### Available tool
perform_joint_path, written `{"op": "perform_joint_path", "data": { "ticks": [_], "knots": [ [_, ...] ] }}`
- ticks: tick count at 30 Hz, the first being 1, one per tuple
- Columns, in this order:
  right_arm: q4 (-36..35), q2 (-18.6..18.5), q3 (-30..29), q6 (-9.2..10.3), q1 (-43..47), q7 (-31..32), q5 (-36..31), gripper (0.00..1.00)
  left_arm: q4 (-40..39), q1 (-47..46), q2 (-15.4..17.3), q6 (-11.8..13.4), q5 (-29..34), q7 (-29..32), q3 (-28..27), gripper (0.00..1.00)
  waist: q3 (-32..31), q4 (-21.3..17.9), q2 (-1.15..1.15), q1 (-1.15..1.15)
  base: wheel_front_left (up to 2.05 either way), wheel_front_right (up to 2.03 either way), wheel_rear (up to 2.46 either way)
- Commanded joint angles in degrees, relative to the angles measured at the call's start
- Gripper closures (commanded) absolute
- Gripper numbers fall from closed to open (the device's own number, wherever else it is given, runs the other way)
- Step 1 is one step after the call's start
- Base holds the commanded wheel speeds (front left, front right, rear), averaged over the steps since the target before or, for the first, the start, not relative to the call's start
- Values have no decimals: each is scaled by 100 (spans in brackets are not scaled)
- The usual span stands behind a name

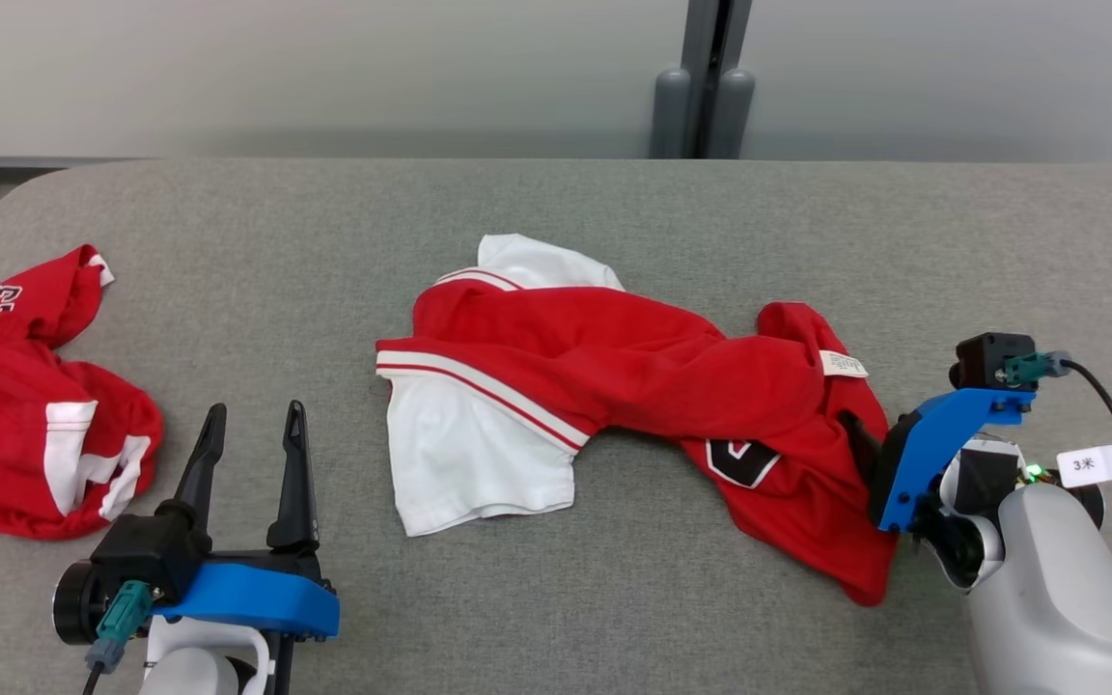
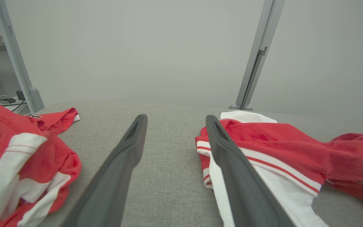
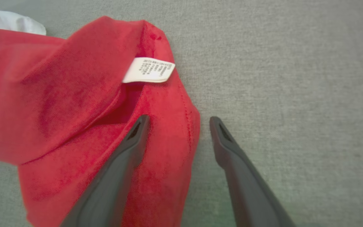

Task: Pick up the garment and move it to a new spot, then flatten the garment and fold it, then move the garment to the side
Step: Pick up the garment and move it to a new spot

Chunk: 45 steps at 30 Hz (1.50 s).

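Both wide open, the left end effector stands clear while the right end effector straddles the red jersey's edge, where a thin single-layer pinch may slip.

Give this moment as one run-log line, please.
stage: pick-up | right gripper: open over garment edge, no grip | left gripper: open, above bare table

The red and white shirt lies all bunched up in the middle of the grey table.
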<state>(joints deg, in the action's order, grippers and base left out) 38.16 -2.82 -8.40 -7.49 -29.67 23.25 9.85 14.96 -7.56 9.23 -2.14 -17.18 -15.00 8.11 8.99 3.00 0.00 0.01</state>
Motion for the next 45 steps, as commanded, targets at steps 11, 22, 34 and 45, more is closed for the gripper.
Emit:
{"op": "perform_joint_path", "data": {
  "ticks": [11, 22, 34, 45],
  "knots": [
    [903, -164, -24, -1, -558, -319, -330, 100, 31, -153, -90, -136, 130, -26, -140, 0, 181, 236, 0, -1, 0, 0, 0],
    [237, -976, 662, -1, -1409, -2790, -991, 100, 3, -183, -217, -202, 228, -26, -264, 0, 138, 220, 0, -1, 0, 0, 0],
    [-518, -1299, 1352, 0, -502, -3740, -616, 100, -6, -67, -309, -266, 312, -26, -399, 0, -6, 58, 0, -1, 0, 0, 0],
    [-2212, -1203, 1653, -1, 2262, -2350, 581, 100, -62, 65, -327, -267, 351, -26, -602, 0, -28, -177, 0, -1, 0, 0, 0]
  ]
}}
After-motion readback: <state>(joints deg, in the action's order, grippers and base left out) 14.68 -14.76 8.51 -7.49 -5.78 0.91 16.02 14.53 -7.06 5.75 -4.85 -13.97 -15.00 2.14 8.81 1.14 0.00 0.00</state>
